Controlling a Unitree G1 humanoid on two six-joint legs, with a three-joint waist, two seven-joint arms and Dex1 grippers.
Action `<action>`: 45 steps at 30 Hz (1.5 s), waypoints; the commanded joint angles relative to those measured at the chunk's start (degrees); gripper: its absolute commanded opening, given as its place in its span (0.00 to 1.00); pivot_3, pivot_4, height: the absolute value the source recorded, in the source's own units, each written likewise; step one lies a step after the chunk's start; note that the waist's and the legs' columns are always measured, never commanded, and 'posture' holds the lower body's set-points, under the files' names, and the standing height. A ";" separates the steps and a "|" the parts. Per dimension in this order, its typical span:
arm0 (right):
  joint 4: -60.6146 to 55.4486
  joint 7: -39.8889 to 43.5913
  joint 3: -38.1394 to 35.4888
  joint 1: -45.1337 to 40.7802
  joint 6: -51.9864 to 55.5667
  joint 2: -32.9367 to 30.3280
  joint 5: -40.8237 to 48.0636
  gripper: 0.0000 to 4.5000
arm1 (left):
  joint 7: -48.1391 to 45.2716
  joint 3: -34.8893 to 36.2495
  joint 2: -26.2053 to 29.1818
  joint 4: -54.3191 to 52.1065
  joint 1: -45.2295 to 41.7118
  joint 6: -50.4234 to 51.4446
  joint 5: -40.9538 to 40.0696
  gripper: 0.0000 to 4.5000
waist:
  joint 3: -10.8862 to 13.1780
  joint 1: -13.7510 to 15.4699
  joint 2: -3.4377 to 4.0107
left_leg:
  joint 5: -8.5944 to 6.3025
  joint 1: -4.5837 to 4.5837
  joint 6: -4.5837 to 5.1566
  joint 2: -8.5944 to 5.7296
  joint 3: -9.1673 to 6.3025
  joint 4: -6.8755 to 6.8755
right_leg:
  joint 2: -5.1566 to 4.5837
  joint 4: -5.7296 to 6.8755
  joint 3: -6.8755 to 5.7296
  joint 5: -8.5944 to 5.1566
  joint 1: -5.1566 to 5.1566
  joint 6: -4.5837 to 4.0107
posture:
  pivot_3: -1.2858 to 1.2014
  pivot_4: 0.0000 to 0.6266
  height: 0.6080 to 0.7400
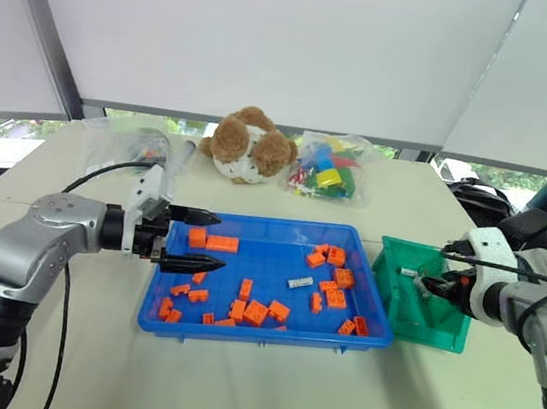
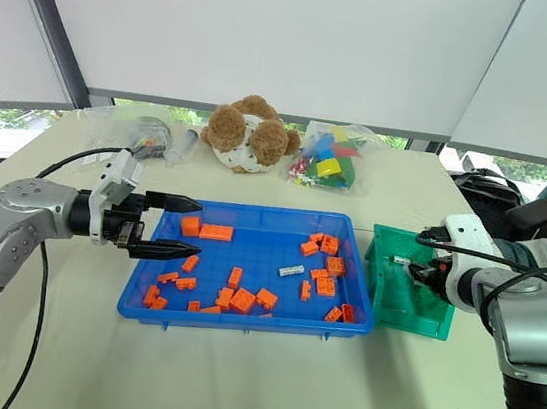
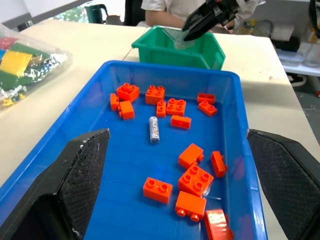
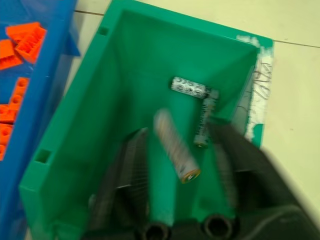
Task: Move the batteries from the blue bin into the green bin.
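Note:
The blue bin (image 1: 162, 303) lies mid-table, strewn with orange bricks (image 1: 254, 311). One grey battery (image 1: 300, 283) lies near its middle, also in the left wrist view (image 3: 154, 129). My left gripper (image 1: 212, 241) hangs open over the bin's left end, nothing between its fingers. The green bin (image 1: 438, 335) stands against the blue bin's right side. My right gripper (image 4: 177, 131) is over it, its fingers spread wider than a blurred, tilted battery (image 4: 175, 147) loose between them. Two more batteries (image 4: 189, 87) lie on the green bin's floor.
At the back of the table sit a brown-and-white teddy bear (image 1: 249, 146), a clear bag of coloured bricks (image 1: 327, 168) and another clear bag (image 1: 130, 145). A black bag (image 1: 481, 197) lies beyond the right edge. A person (image 3: 170, 7) sits past the green bin.

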 commanded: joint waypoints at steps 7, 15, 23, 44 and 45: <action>-7.59 3.97 1.74 -10.92 -0.33 0.02 9.00 1.00 | -0.64 0.26 -0.20 -0.26 -1.76 -1.06 0.52 1.00 | 0.02 0.13 0.04 | 0.00 0.00 0.00 0.00 0.00 0.00 | 0.01 0.01 0.01 0.00 -0.01 0.00 | 0.52 0.24 0.95; -3.83 18.09 19.62 -14.12 -19.77 0.81 9.52 1.00 | -0.66 -0.08 -0.24 0.24 -3.22 -0.92 0.69 1.00 | 0.02 0.45 0.02 | -0.01 -0.03 0.01 -0.01 -0.03 0.02 | 0.00 -0.01 -0.02 0.00 0.02 -0.01 | 0.52 0.24 0.95; 17.54 30.08 32.29 -21.36 -38.14 5.16 1.22 1.00 | -0.22 0.79 0.80 -1.16 -2.27 -0.13 0.31 1.00 | 0.02 0.19 0.02 | -0.02 -0.03 0.04 0.00 -0.03 0.10 | 0.00 -0.02 -0.02 0.00 0.04 0.00 | 0.52 0.24 0.95; 60.54 36.96 40.44 -33.34 -62.42 19.57 -18.43 0.94 | 2.09 3.10 2.68 -5.76 0.97 2.69 -1.52 1.00 | 0.03 -0.06 0.05 | -0.01 0.00 0.02 0.02 0.02 0.12 | -0.01 0.05 -0.04 0.00 0.03 0.00 | 0.52 0.24 0.95; 61.53 37.19 40.35 -33.50 -62.90 19.84 -18.80 0.88 | 2.20 3.11 2.68 -5.83 0.99 2.71 -1.54 1.00 | 0.03 -0.16 0.05 | 0.00 0.02 0.02 0.02 0.02 0.12 | -0.01 0.07 -0.04 0.00 0.05 0.00 | 0.52 0.24 0.95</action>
